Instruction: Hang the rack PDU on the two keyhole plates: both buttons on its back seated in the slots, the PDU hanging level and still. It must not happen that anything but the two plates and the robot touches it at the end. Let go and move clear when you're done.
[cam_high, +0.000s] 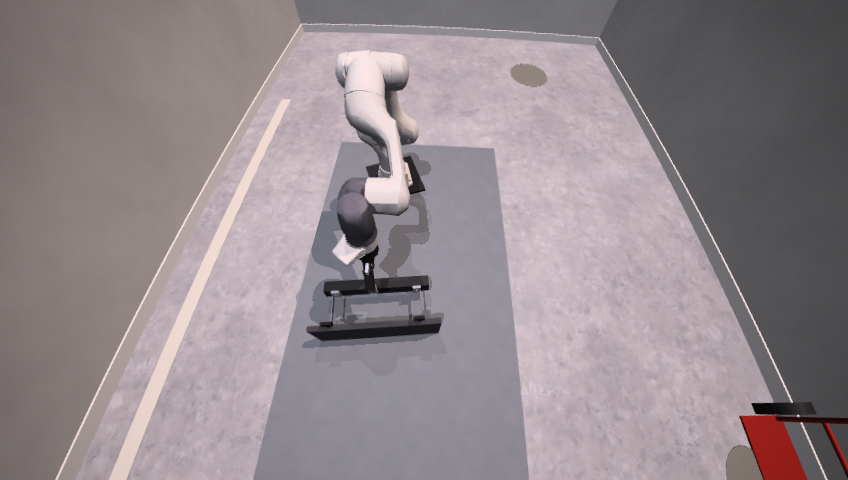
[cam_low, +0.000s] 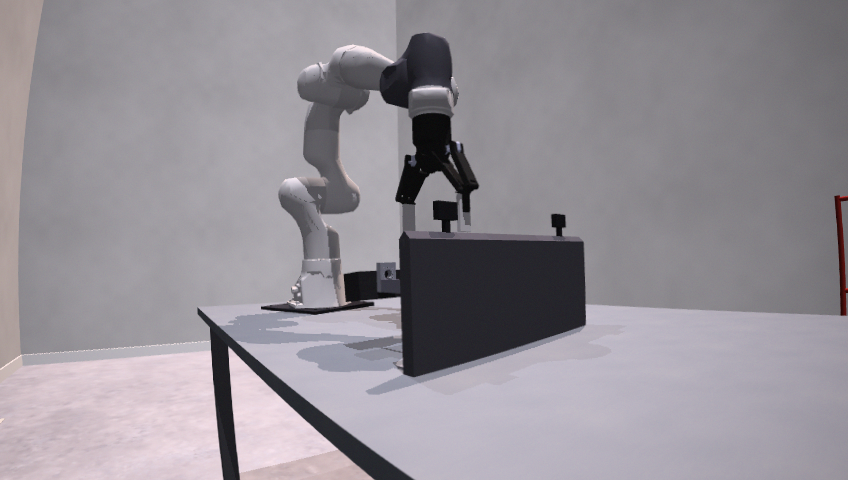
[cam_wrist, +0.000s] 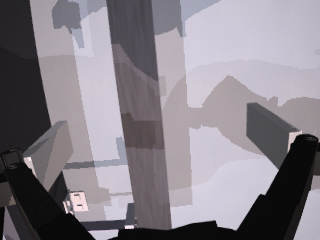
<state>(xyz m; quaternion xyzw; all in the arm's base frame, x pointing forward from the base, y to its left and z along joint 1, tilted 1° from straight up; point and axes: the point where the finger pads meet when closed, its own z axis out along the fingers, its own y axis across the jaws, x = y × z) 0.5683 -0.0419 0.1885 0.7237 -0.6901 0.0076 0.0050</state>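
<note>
The rack PDU (cam_high: 395, 283) (cam_wrist: 139, 60) is a long black bar lying crosswise on the grey table, on the robot's side of an upright dark panel (cam_high: 374, 328) (cam_low: 493, 291). In the exterior view the panel hides most of the PDU. My gripper (cam_high: 369, 268) (cam_low: 436, 224) (cam_wrist: 158, 128) is open and empty. It hangs just above the PDU, left of the bar's middle, with one finger on each side. Two black T-shaped studs (cam_low: 444, 210) (cam_low: 557, 220) stick up above the panel's top edge.
The robot's base (cam_low: 318, 285) stands at the far end of the table (cam_high: 416, 404) (cam_low: 654, 386). A small grey block with a hole (cam_low: 386, 273) and the end of the long black bar show left of the panel in the exterior view. A red frame (cam_high: 773, 443) stands on the floor at the right.
</note>
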